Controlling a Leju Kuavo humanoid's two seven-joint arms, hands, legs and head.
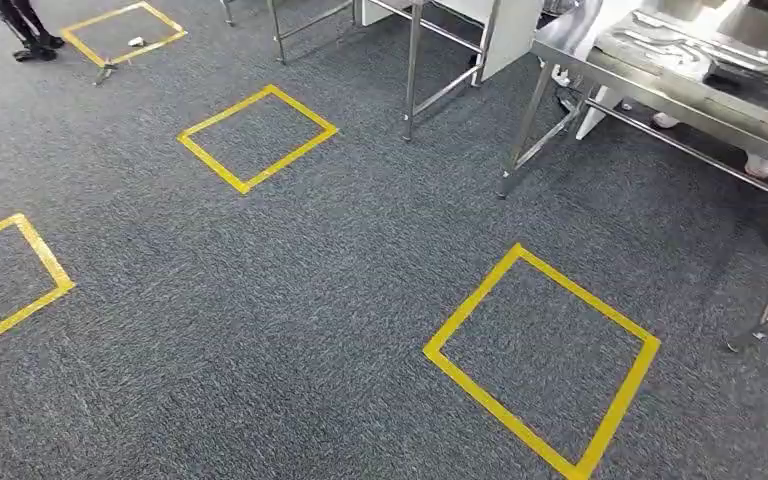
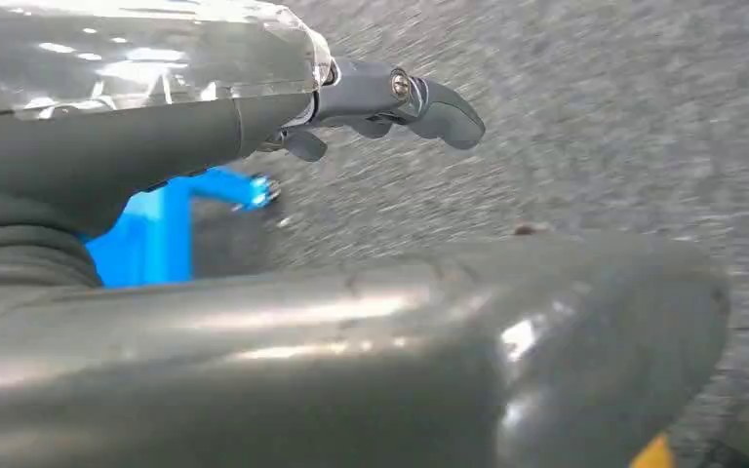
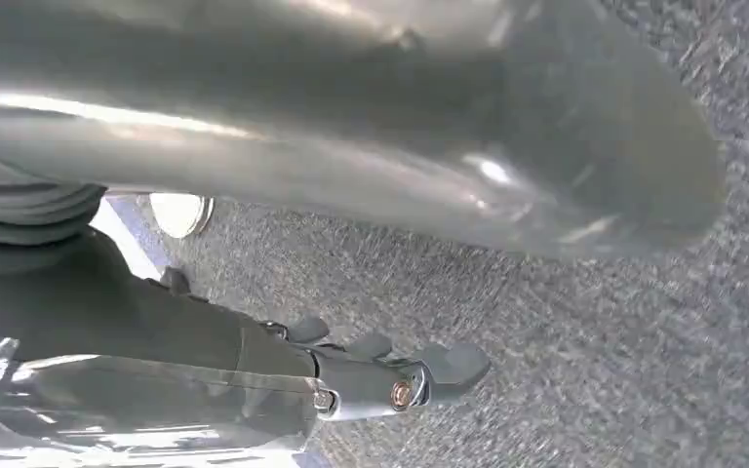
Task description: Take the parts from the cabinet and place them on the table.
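Flat grey metal parts (image 1: 675, 45) lay on the steel desk (image 1: 660, 95), upper right; my left robot hand (image 2: 390, 102) and right robot hand (image 3: 390, 375) hung with fingers loosely extended, holding nothing.

head view high over carpet (image 1: 360, 280), wrist views close, sharing carpet

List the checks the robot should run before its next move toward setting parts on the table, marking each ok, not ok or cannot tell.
1. Table in sight: ok, at the upper right of the head view.
2. Way across the carpet: ok; a flat yellow tape square lies between.
3. Left robot hand holds a part: cannot tell; something clear and glossy lies along it.
4. Right robot hand holds a part: cannot tell, same glossy look.
5. Free room on the table: cannot tell; parts lie there.
6. Person out of the way: ok, far left.
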